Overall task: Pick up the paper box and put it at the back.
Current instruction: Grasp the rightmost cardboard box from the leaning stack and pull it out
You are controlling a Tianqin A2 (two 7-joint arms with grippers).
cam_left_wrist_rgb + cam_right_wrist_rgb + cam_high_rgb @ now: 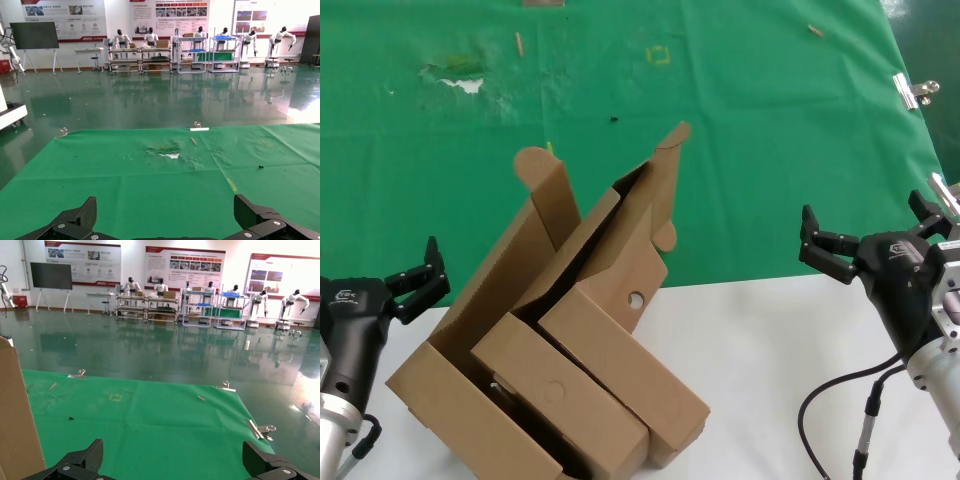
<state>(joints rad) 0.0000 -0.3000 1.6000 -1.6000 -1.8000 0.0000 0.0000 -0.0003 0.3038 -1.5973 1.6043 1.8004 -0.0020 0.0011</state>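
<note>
The paper box (620, 335) is brown cardboard with a small round hole (636, 299) in one wall. It lies tilted in the pile, its hinged lid (655, 200) and rounded ear tabs raised toward the back. My left gripper (415, 275) is open and empty, left of the pile; in the left wrist view (165, 212) only green cloth lies between its fingers. My right gripper (868, 228) is open and empty, well right of the box; in the right wrist view (172, 455) a brown cardboard edge (15, 415) shows at one side.
A similar brown box with a circle outline (553, 392) lies beside the paper box. Both rest beside a third similar box with a tall rounded flap (540, 175). Green cloth (740, 130) covers the back, white table (770, 360) the front. A metal clip (915, 90) sits far right.
</note>
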